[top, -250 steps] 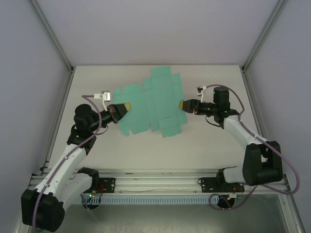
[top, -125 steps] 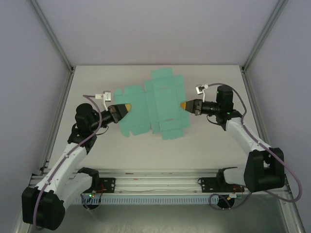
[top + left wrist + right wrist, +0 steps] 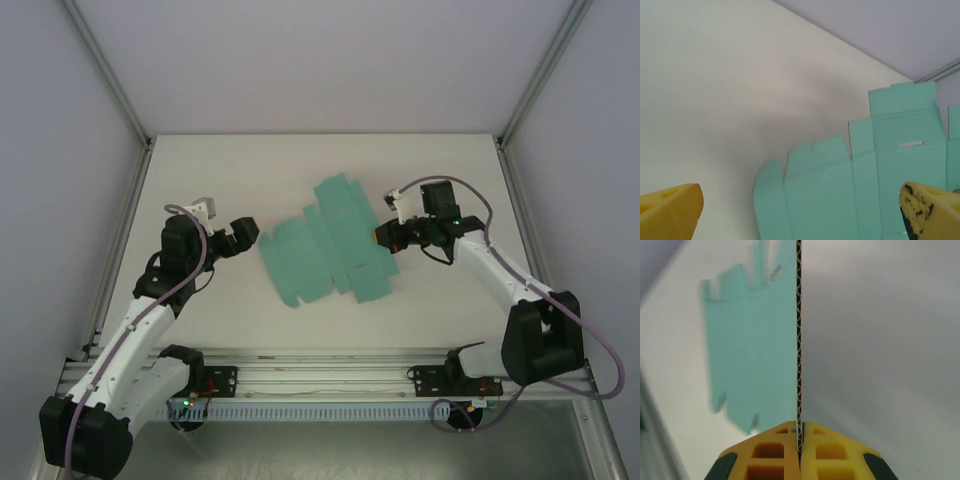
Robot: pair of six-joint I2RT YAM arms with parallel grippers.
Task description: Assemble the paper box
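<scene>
So the flat teal-green die-cut card sheet (image 3: 325, 255) with all its flaps was out over the middle of the white table (image 3: 250, 170), between the two arms. The right gripper (image 3: 381, 238) was clamped tight on the sheet's right edge, yellow pads (image 3: 770, 450) pinching the corrugated card. The left gripper (image 3: 248, 232) hung wide open just off its left side, not touching.

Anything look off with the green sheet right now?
The green sheet sits skewed to the table edges, flat and unfolded. The right end effector pinches its right edge; the left end effector stands open, clear of the sheet. No tears that I can see.
</scene>
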